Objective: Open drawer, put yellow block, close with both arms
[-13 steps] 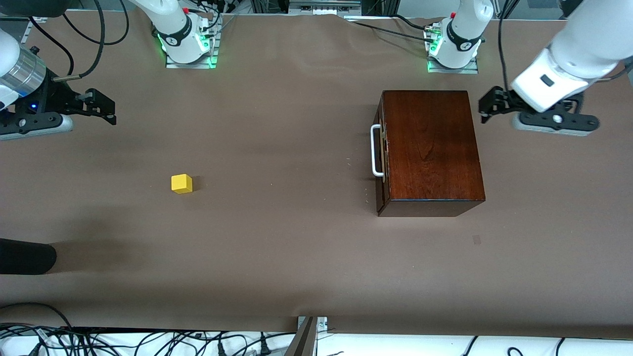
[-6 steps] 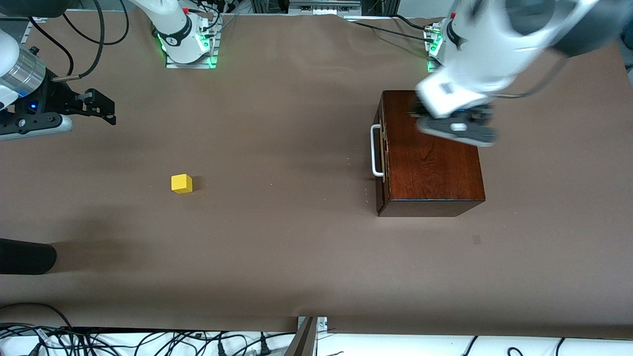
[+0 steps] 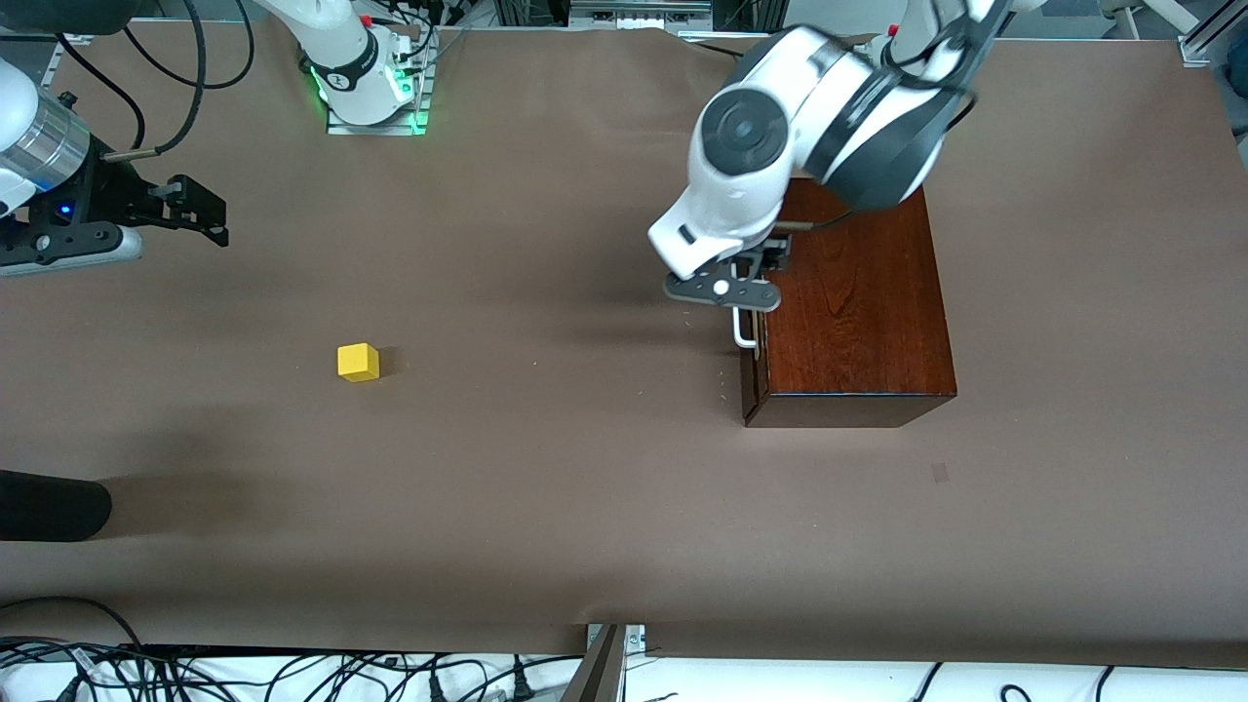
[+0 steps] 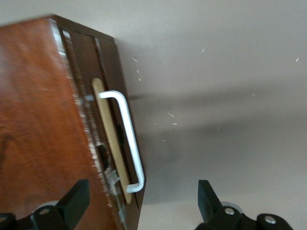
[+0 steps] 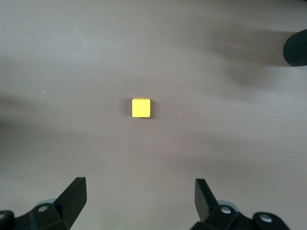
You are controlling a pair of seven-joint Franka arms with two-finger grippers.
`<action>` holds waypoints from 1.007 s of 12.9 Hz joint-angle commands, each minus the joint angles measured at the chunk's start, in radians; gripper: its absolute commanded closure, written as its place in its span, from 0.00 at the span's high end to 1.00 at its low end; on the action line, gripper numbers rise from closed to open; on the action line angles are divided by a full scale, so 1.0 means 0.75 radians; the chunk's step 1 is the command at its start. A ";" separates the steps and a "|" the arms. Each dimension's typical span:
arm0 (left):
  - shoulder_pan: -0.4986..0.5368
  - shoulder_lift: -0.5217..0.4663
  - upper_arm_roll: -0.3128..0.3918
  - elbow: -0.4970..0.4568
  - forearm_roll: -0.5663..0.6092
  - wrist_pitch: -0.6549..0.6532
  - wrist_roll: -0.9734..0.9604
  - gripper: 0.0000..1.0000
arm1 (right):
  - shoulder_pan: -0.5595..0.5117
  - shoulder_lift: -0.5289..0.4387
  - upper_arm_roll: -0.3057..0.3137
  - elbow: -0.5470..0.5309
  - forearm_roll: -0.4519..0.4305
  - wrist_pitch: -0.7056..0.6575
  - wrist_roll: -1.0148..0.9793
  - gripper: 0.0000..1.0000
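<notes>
Left hand (image 4: 141,203), fingers spread, hovers over the shut drawer (image 4: 112,143) to grip it; right hand (image 5: 139,203) waits spread above the yellow block (image 5: 141,108).

Shut drawer (image 3: 749,322) with white handle; yellow block (image 3: 358,362) lies well apart on the table.

A glossy dark mahogany wooden box (image 3: 858,322) is marked by reddish-brown grain with darker streaks. Its dark reddish-brown drawer front (image 4: 112,120) is fitted with a white U-shaped bar handle (image 4: 128,139) over a pale tan oval plate (image 4: 111,139). A small cube-shaped block (image 3: 358,362) is coloured bright plain yellow. The table (image 3: 546,487) is covered in unpatterned dull brown. White arm shells are banded in grey-black, and black is seen on the left gripper (image 4: 141,203) and right gripper (image 5: 140,201).
</notes>
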 commanded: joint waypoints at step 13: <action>-0.147 0.200 0.032 -0.052 0.313 0.062 -0.293 1.00 | -0.008 0.010 0.004 0.029 0.003 -0.025 -0.004 1.00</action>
